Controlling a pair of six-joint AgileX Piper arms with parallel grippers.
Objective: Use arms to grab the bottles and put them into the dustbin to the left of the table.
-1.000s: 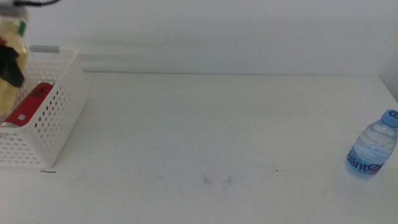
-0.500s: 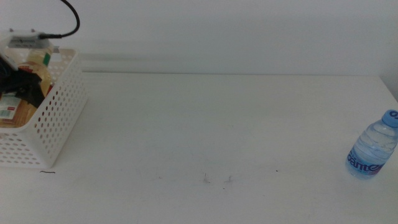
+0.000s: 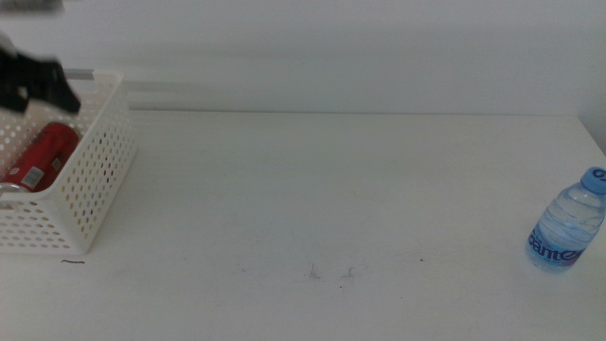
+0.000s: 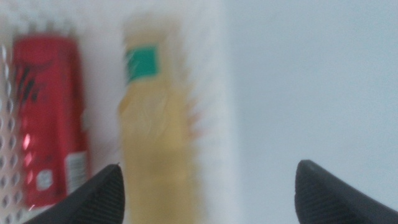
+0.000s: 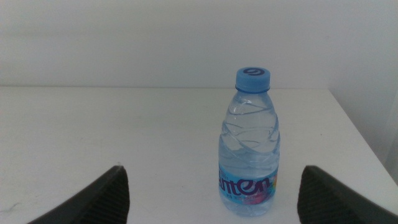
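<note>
Left tool [image 4: 208,186] hovering spread over dustbin [image 3: 90,180]; cola can [image 4: 46,118], yellow bottle [image 4: 158,143] lying inside (blurred). Right tool [image 5: 211,190] spread, facing water bottle [image 5: 250,143] standing on bench [image 3: 331,189].

The left arm's black, matte, blocky gripper [image 3: 33,83] shows in the middle view as a dark angular mass with a forked outline, blurred; no cable, screw or marking can be made out on it; in the left wrist view the same left gripper [image 4: 208,193] appears as 2 dark charcoal jaw tips, each a rounded wedge with a smooth, faintly glossy surface; the right arm's black parallel gripper [image 5: 211,193] shows 2 matching dark jaw tips, likewise rounded wedges, plain and unmarked, slightly lighter grey along the upper edges.
</note>
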